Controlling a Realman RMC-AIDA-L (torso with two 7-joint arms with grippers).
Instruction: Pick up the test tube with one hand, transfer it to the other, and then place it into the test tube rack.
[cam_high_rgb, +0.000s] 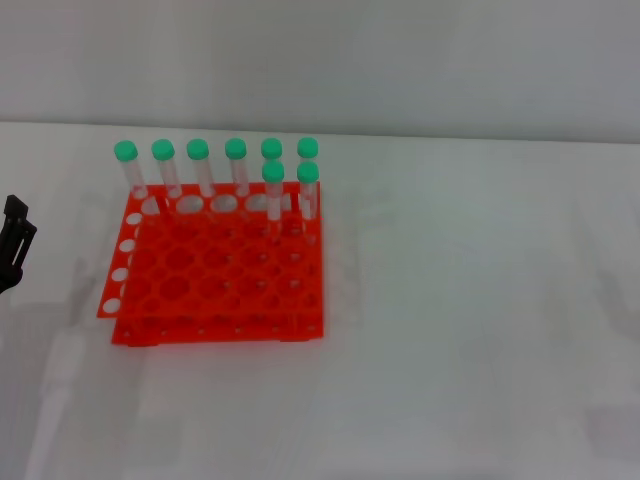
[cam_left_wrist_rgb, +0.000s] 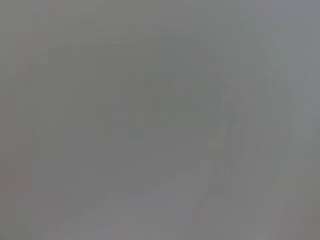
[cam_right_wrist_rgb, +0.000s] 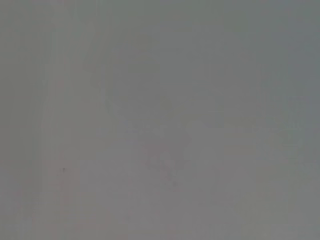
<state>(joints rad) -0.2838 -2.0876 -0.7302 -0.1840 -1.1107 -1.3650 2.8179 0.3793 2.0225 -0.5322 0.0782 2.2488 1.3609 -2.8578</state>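
Left gripper idle beside the filled rack

The left gripper (cam_high_rgb: 14, 240) sits at the table's left edge, its finger state impossible to tell. Beyond it, the test tube rack (cam_high_rgb: 215, 290) holds eight green-capped tubes (cam_high_rgb: 273, 195) upright in its far rows.

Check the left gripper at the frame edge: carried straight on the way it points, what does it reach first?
Impossible to tell. The left gripper sits at the table's left edge, pointing about level with no rack in its view, and its exact heading and height are unclear.
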